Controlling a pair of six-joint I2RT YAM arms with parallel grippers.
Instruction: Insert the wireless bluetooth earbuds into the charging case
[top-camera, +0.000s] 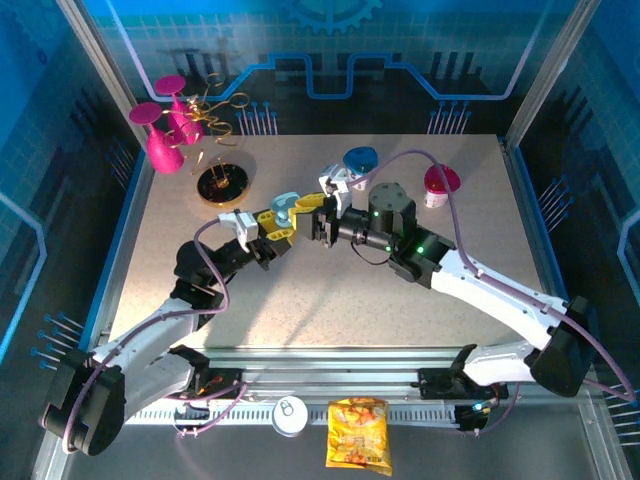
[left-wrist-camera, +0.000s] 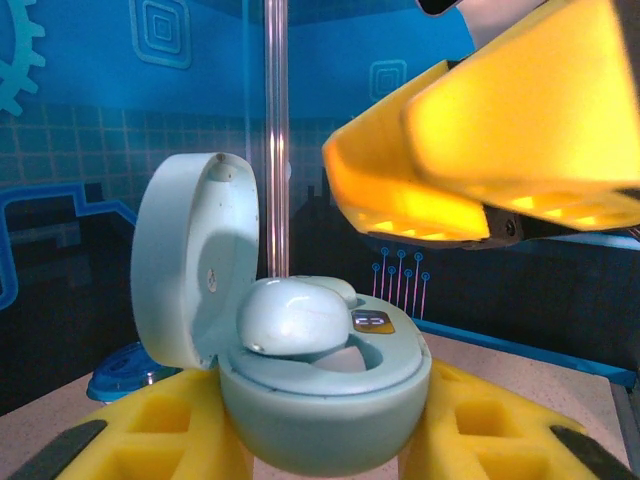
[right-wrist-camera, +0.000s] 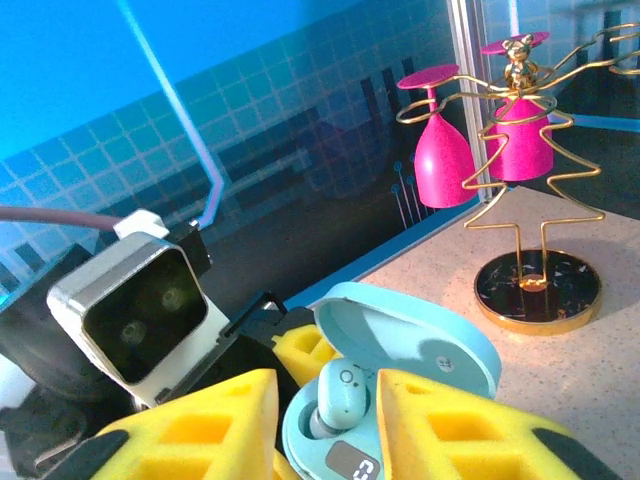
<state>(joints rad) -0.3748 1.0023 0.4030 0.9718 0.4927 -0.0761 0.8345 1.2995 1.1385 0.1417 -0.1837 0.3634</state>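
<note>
While your left gripper (left-wrist-camera: 320, 440) clamps the open charging case (left-wrist-camera: 330, 400), one pale blue earbud (left-wrist-camera: 295, 315) sits in its well. Your right gripper (right-wrist-camera: 328, 395) hovers just above it, jaws parted, gripping nothing.

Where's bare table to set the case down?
Bare: near table between the forearms, and the far right corner beyond the pink-lidded pot. Crowded: far left by the glass rack; mid-table, left gripper and right gripper at the charging case.

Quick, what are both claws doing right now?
Left claw: closed on the charging case.
Right claw: partly open, empty, above the earbud lying in the case.
</note>
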